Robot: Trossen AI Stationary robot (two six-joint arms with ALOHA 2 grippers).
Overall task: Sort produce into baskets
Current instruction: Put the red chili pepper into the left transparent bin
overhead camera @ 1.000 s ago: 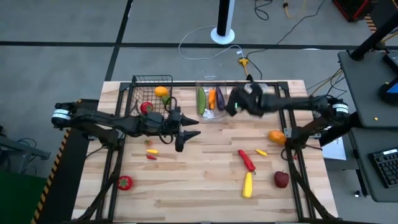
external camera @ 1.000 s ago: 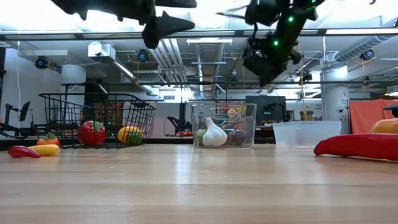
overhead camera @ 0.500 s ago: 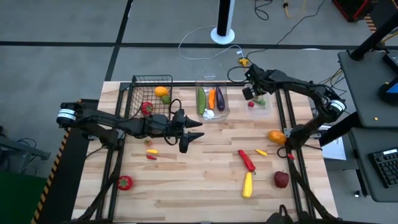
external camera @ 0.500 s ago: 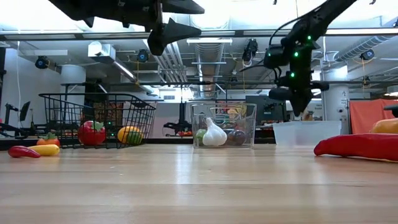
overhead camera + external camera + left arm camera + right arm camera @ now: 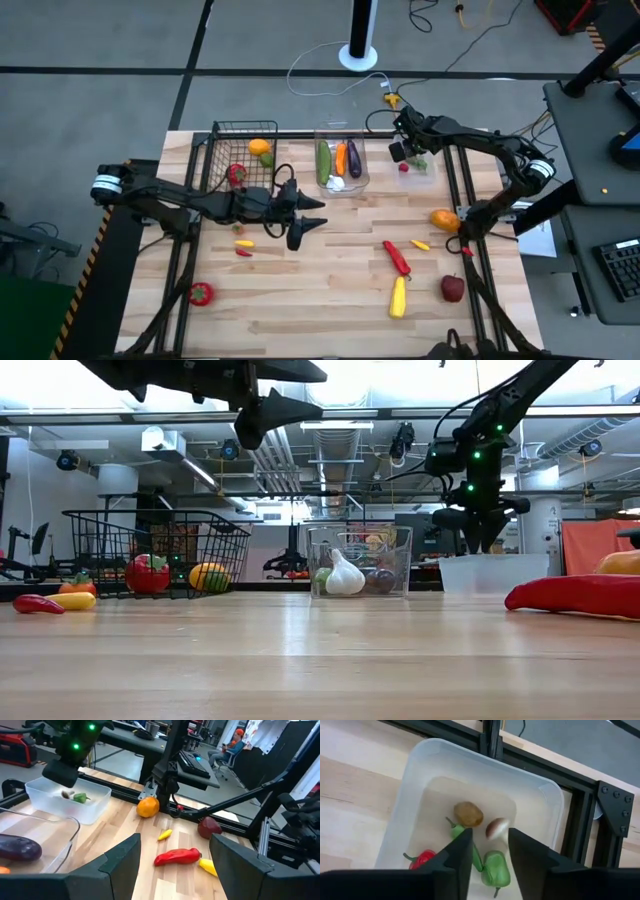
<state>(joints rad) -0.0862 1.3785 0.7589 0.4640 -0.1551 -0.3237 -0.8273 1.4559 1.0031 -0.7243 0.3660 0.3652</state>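
Right end effector (image 5: pixel 488 851) — spread, moved over shallow bin (image 5: pixel 425 775); its wrist view alone shows a brown-white piece (image 5: pixel 497 827) mid-bin.

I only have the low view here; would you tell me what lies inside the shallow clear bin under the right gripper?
Observer: The shallow bin holds a brown round piece, green peppers and a red piece.
Operator: Is the right gripper carrying anything?
Observer: The right gripper is open above that bin; nothing looks clamped.
Operator: And the left one?
Observer: The left gripper is open and empty, above the table beside the wire basket.
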